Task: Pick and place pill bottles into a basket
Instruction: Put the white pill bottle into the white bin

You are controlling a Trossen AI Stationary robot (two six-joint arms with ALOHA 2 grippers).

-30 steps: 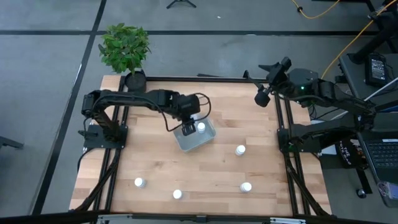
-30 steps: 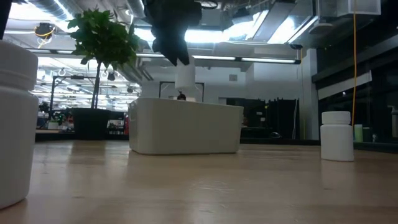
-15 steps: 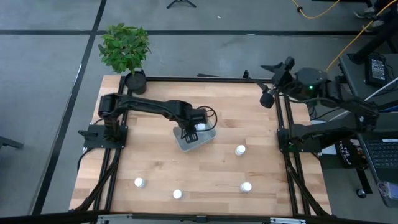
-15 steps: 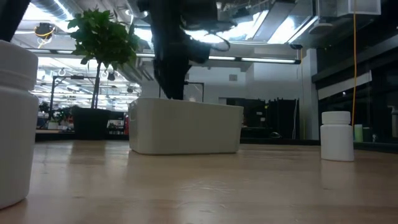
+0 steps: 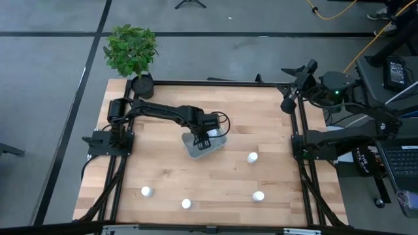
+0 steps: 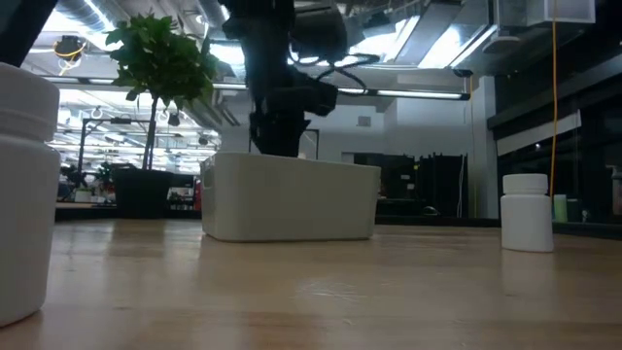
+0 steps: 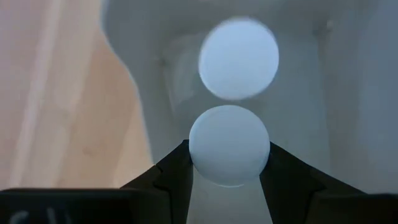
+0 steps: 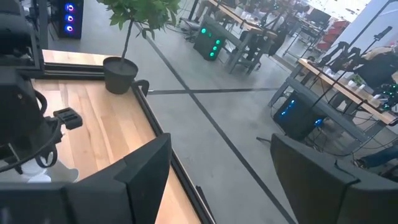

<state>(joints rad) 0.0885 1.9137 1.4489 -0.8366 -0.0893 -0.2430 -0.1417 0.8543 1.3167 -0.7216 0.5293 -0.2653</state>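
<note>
Left pincer [image 7: 229,171] lowered inside basket [image 5: 205,145], gripping pill bottle [image 7: 229,144]

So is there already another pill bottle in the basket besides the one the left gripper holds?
Yes: the left wrist view shows a second pill bottle standing in the basket just beyond the gripped bottle in the left gripper.
</note>
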